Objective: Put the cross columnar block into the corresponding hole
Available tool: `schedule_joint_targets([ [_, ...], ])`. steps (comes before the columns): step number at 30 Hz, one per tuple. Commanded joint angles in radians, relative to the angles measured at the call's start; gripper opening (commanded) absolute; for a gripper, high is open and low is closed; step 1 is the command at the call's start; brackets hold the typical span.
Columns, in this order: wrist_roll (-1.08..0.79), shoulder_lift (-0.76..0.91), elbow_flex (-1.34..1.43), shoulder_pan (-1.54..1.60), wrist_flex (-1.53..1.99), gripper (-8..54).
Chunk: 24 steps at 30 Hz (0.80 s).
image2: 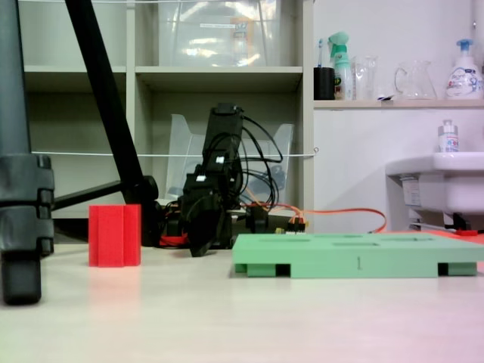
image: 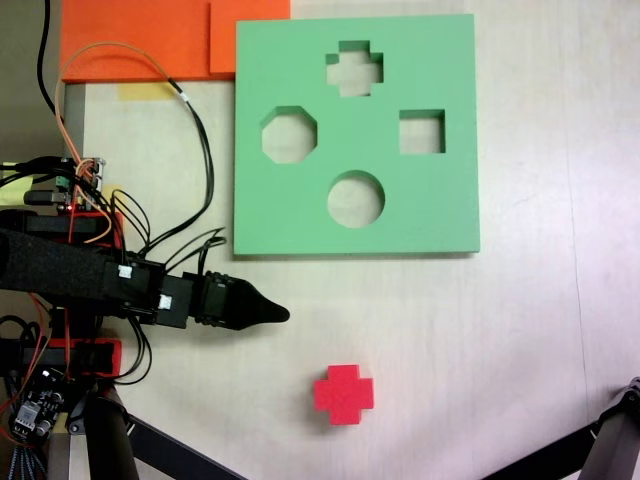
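Observation:
The red cross block (image: 343,393) stands upright on the pale table, near the front edge, with nothing touching it. It also shows at the left in a fixed view as the red block (image2: 114,235). The green foam board (image: 440,200) lies flat farther back, and its plus-shaped hole (image: 354,68) is near the far edge with nothing in it. My gripper (image: 275,314) points right, low over the table, left of and behind the block and just in front of the board's near left corner. Its jaws come together in one point, holding nothing. From the front, the gripper (image2: 199,240) sits between block and board (image2: 355,253).
The board also has an octagonal cutout (image: 289,134), a square cutout (image: 421,131) and a round cutout (image: 356,198). Orange foam sheets (image: 150,35) lie at the back left. Cables (image: 200,150) trail beside the arm base. Tripod legs (image: 110,440) (image: 610,440) stand at the front corners.

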State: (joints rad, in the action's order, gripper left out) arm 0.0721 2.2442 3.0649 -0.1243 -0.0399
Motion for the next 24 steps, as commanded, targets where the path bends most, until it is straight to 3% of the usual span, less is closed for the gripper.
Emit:
schedule_joint_targets([
  [1, 0.020, 0.074, 0.071, -0.017, 0.029, 34.3],
  [9, 0.362, 0.074, 0.071, -0.118, 0.032, 34.2],
  [15, 0.953, 0.074, 0.031, -0.132, -0.038, 30.1],
  [18, 1.123, 0.074, -0.117, -0.130, 0.169, 29.9],
  [21, 1.293, 0.074, -0.425, -0.130, 0.604, 29.6],
  [24, 1.361, 0.074, -0.660, -0.130, 0.885, 25.8],
])
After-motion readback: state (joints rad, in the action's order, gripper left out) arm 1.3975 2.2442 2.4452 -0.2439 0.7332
